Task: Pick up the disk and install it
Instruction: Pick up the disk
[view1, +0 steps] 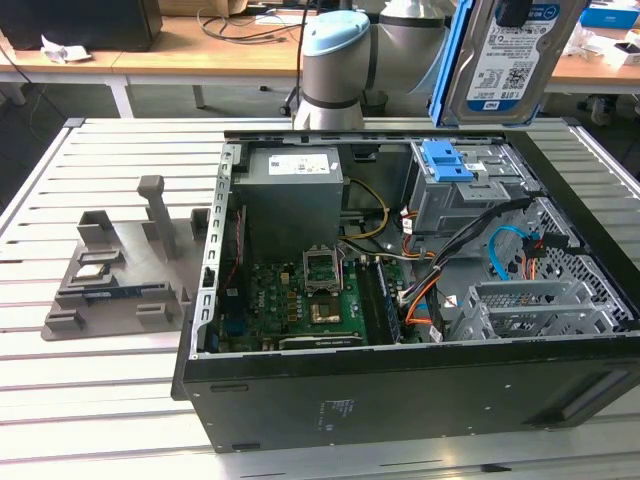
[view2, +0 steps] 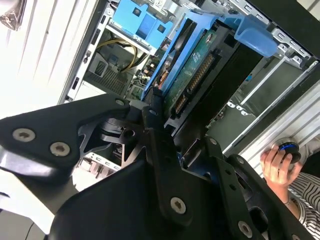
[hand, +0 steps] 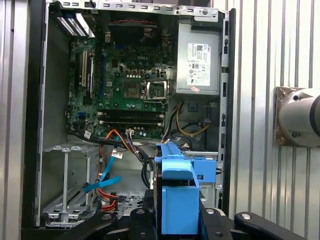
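The disk (view1: 505, 60), silver with a white-and-blue label and a blue carrier frame, hangs upright high above the back right corner of the open computer case (view1: 400, 400). My gripper (view1: 513, 10) is shut on its top edge. In the second wrist view the disk (view2: 192, 75) shows its green circuit board side, clamped in my black gripper (view2: 175, 125). In the first wrist view the disk's blue carrier (hand: 177, 200) stands edge-on in the gripper (hand: 177, 220), above the case's drive end.
Inside the case are a blue-topped drive bay (view1: 447, 160), a grey metal drive cage (view1: 530, 305), loose cables (view1: 505, 250), the motherboard (view1: 310, 300) and the power supply (view1: 295, 190). A grey fixture tray (view1: 110, 270) lies at the exterior view's left. A person's hand (view2: 277, 160) rests beside the table.
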